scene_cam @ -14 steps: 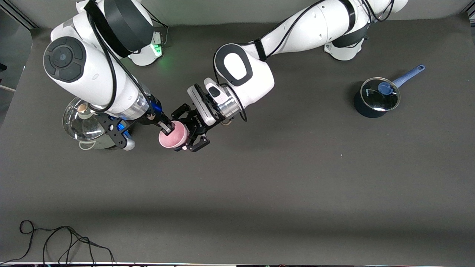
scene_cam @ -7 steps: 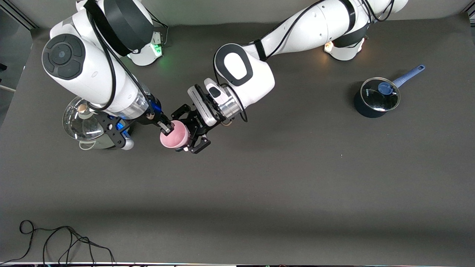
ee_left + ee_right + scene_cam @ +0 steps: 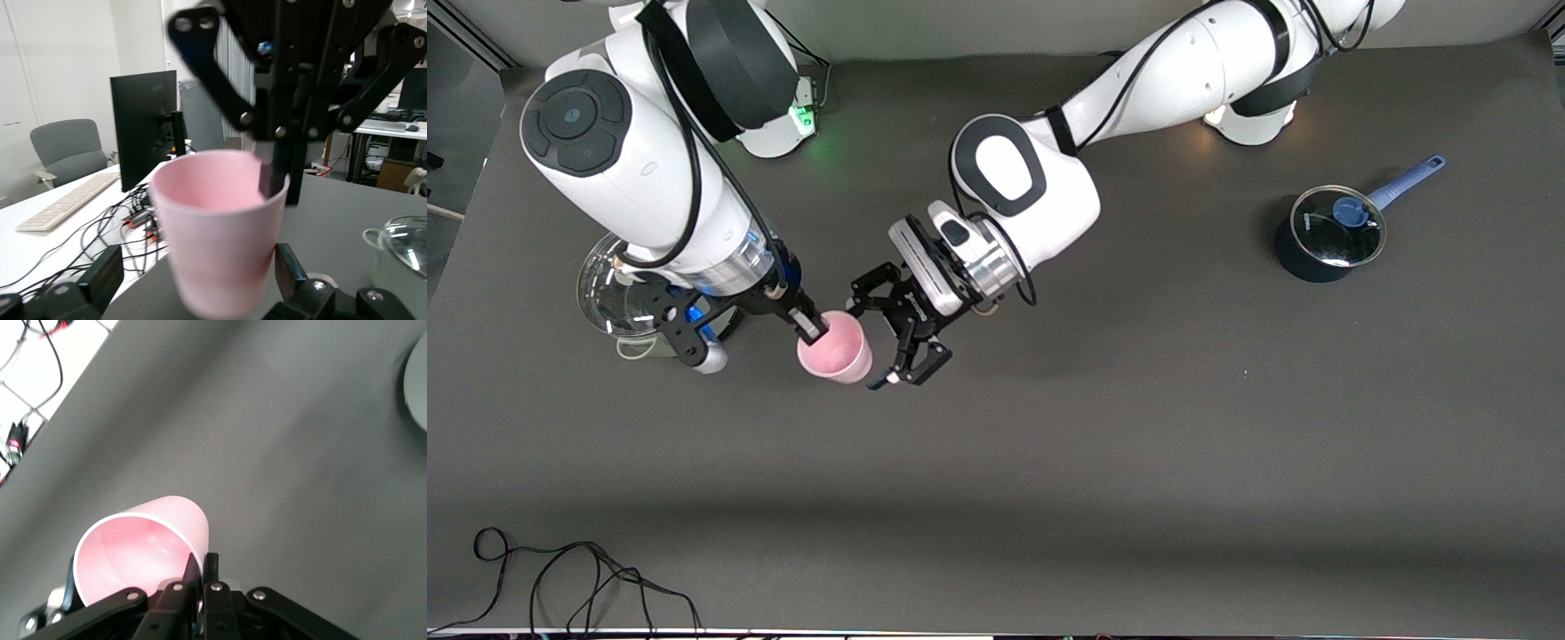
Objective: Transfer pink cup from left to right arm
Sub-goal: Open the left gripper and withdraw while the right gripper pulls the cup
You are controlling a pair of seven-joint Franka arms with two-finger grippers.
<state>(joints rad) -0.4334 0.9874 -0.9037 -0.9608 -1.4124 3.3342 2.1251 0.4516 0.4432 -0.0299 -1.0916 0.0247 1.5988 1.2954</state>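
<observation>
The right gripper (image 3: 811, 327) pinches the pink cup's (image 3: 836, 356) rim in mid-air, and just beside it the left gripper (image 3: 896, 333) gapes wide, holding nothing.

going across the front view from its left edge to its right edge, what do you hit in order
glass-lidded pot → right gripper, shut on the rim of the pink cup → left gripper, open beside the cup → dark saucepan with its blue handle

The cup (image 3: 835, 355) hangs over the table (image 3: 1103, 462), between both hands (right hand (image 3: 811, 330) gripping).
</observation>
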